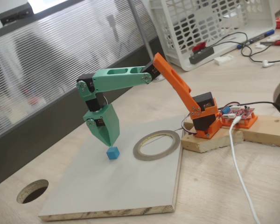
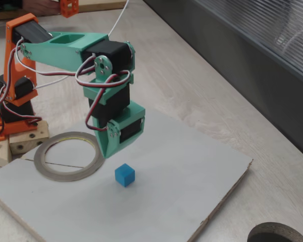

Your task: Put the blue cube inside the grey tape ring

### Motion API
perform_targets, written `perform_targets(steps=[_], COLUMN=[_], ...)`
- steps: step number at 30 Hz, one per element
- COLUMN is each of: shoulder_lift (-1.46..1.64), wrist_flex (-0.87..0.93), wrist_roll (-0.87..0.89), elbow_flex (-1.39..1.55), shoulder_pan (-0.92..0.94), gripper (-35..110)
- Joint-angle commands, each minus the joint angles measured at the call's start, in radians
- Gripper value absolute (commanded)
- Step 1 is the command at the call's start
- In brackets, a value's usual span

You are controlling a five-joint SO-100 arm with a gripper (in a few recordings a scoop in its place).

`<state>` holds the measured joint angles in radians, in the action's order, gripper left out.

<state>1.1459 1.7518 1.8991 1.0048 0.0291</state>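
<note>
Green and pointing straight down, the gripper (image 1: 113, 141) hangs just above the blue cube (image 1: 113, 153), its fingers pressed together into one narrow wedge with nothing held between them. In the other fixed view the gripper (image 2: 110, 151) shows its broad side, tip clear of the board, with the blue cube (image 2: 124, 174) a little below and to the right of it, apart from the tip.

That cube sits flat on a pale grey board (image 1: 84, 186) that lies on the wooden table (image 1: 214, 186), roughly midway across the board and toward its far edge in the first fixed view. The grey tape ring (image 1: 156, 145) lies flat on the same board near the corner closest to the arm's base, just beside the cube yet not touching it; its hollow centre shows bare board and a yellowish inner rim. In the other fixed view the grey tape ring (image 2: 65, 173) lies left of the cube.

The arm's orange base (image 1: 206, 122) is fixed to a wooden block (image 1: 210, 142) at the board's edge. A round hole (image 1: 32, 191) is cut through the table past the board's near left corner.
</note>
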Motion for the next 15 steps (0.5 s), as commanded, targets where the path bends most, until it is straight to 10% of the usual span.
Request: perform_targets(steps=[1,15], shoulder_lift=[0.023,0.023], wrist_flex=[0.025,0.026], wrist_roll=[-0.002,-0.005], elbow_flex=[-0.012,-0.012], shoulder_pan=[0.008,0.006], gripper=[2,74])
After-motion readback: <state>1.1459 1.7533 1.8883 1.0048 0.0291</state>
